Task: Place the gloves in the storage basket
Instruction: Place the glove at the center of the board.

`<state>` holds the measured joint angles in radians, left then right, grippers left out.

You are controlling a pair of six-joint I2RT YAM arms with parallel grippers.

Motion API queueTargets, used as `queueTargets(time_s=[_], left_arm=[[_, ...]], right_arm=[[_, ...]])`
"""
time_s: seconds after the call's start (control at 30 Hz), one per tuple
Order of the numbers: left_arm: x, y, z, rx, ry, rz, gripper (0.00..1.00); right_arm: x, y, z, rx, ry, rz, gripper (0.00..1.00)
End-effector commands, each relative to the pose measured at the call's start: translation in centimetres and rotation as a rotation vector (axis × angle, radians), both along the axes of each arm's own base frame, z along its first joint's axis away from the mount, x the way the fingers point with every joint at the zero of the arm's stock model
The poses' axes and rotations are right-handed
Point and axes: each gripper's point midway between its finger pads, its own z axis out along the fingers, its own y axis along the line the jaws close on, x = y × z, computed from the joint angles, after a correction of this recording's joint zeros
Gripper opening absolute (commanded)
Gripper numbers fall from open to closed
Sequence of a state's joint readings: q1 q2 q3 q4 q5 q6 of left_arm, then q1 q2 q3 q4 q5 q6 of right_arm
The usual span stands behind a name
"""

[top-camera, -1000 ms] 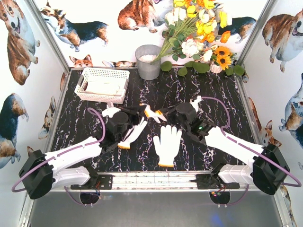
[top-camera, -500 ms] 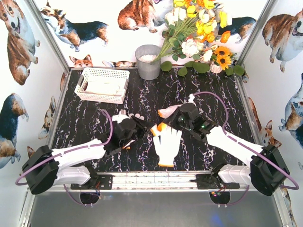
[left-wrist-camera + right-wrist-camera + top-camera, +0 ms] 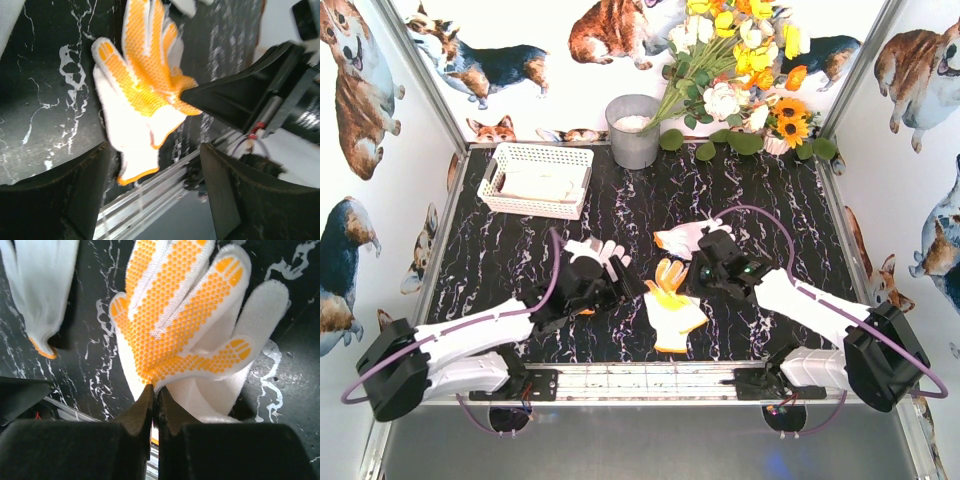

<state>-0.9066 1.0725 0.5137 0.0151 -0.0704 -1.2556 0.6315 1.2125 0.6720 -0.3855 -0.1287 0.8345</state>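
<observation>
Left pincer (image 3: pixel 155 148) newly sprung apart and empty, right pincer (image 3: pixel 152 402) clenched on the edge of a yellow-dotted knit glove (image 3: pixel 175 325), spread over a plain white knit glove (image 3: pixel 675 320), both on the black marbled worktop (image 3: pixel 650 200), lattice-walled white plastic storage basket (image 3: pixel 530 209) far left.

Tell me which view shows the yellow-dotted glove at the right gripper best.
Right wrist: the yellow-dotted glove fills the frame, dotted palm sharp, with the right gripper shut on its edge. Left wrist shows it smaller. Top external shows it small, lying over a white glove.
</observation>
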Motion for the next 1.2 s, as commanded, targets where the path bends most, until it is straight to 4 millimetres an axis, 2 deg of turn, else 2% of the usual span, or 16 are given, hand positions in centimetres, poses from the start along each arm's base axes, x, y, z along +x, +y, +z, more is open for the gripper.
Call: queueTargets(time_s=[0.0, 0.07, 0.23, 0.33, 0.4, 0.53, 0.67, 0.8, 1.17], left_arm=[[-2.1, -1.2, -1.8, 0.112, -0.009, -0.252, 0.63], [-2.6, -1.9, -2.6, 0.121, 0.009, -0.318, 0.61], [-2.8, -3.5, -3.4, 0.116, 0.005, -0.415, 0.5], [-3.1, -4.5, -3.0, 0.071, 0.001, -0.455, 0.49], [-3.4, -5.0, -2.8, 0.03, 0.003, -0.468, 0.49], [-3.9, -6.5, -2.7, -0.077, 0.038, -0.482, 0.48], [-4.3, -8.0, -2.9, -0.124, 0.054, -0.499, 0.46], [-4.4, -8.8, -3.9, -0.121, 0.079, -0.502, 0.42], [-4.0, -9.9, -7.0, -0.076, 0.139, -0.489, 0.39]], right_arm=[[-0.7, -1.1, -0.9, -0.051, 0.02, 0.01, 0.0], [-0.9, -1.2, -1.2, -0.046, 0.028, -0.002, 0.0], [-1.3, -2.5, -1.3, -0.093, 0.021, -0.007, 0.32], [-1.8, -3.9, -1.1, -0.158, 0.021, -0.009, 0.46], [-2.4, -4.7, -1.3, -0.193, 0.035, -0.002, 0.52], [-3.8, -6.0, -2.0, -0.22, 0.071, 0.001, 0.54], [-4.4, -6.0, -2.5, -0.182, 0.092, -0.001, 0.54], [-4.1, -6.1, -2.8, -0.163, 0.087, -0.003, 0.49], [-3.6, -6.1, -3.6, -0.098, 0.118, 0.02, 0.38]])
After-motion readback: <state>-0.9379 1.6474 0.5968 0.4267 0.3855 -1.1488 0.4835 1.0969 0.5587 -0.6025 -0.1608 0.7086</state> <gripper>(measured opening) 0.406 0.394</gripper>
